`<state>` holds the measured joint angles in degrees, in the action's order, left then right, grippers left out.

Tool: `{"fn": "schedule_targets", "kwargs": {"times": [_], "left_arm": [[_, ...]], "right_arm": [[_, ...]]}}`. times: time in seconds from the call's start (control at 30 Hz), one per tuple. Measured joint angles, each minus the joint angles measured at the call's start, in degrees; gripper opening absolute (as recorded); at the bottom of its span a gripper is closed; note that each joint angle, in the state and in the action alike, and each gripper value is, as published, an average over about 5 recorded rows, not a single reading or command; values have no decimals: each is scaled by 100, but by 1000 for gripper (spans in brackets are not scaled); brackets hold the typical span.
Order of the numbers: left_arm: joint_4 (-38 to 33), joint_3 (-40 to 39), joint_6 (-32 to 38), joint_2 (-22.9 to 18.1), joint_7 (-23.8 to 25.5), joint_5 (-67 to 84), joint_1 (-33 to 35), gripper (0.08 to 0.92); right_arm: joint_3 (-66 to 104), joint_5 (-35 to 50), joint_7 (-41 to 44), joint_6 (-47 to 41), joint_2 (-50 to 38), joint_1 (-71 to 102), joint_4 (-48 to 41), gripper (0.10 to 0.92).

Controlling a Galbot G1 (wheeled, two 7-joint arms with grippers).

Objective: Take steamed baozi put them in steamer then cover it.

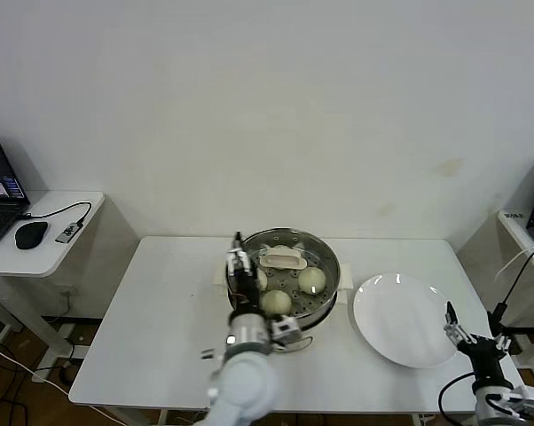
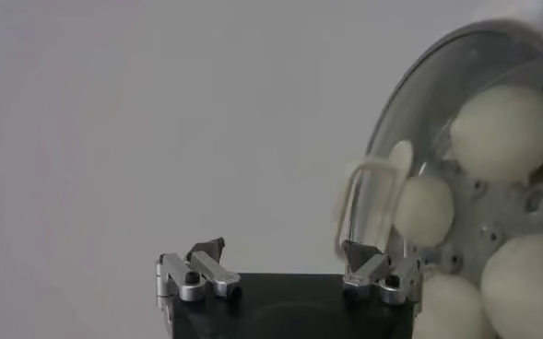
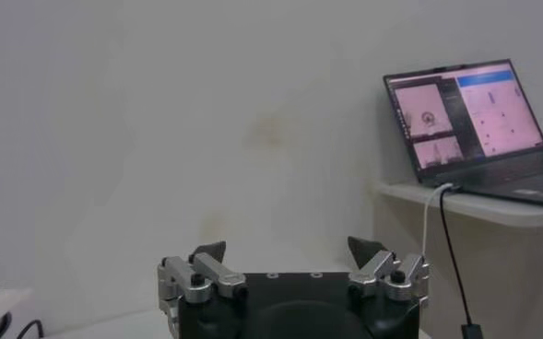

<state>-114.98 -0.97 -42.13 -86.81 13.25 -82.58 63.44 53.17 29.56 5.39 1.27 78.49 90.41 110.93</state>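
The steamer [image 1: 325, 302] stands mid-table with the glass cover [image 1: 325, 257] lying on it, its beige handle [image 1: 285, 259] at the centre. Through the glass show steamed baozi [image 1: 311, 280], [image 1: 276, 302], pale and round. My left gripper [image 1: 239, 262] hangs open at the steamer's left rim, holding nothing. In the left wrist view the left gripper [image 2: 285, 251] is open, one fingertip [image 2: 359, 253] close beside the cover's handle [image 2: 372, 198], with baozi [image 2: 506, 129], [image 2: 423, 210] behind the glass. My right gripper [image 1: 458, 327] waits open at the table's front right, and the right wrist view shows its jaws [image 3: 288, 249] spread and bare.
A flat white plate [image 1: 400, 319] lies right of the steamer, close to the right gripper. A side table [image 1: 45, 240] at the left carries a laptop, a mouse [image 1: 31, 234] and a cable. Another laptop [image 3: 465, 120] sits on a shelf at the right.
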Motion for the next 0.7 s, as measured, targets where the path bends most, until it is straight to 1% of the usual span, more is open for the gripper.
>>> {"fn": "schedule_targets", "kwargs": {"times": [0.1,0.17,0.4,0.53,0.7], "left_arm": [[-169,427,124,180,-316,653,154,823],[-247,756,351,271,-536,1208,279,823],[-330,1958,1612,379,-1141,3388,916,823],[-371,2525,2223,413,-1283,4534,1446,823],[-400,3024,2636,356,-1273,5744,2108,823]], "right_arm": [[-112,6,14,-38,-85,102,88,823],[-197,-1,19,-72,-148,171,155,823],[-467,-14,-3,-144,-344,406,277,823],[-624,-47,-59,-167,-434,523,260,823],[-831,-184,-152,-168,-462,652,198,823]]}}
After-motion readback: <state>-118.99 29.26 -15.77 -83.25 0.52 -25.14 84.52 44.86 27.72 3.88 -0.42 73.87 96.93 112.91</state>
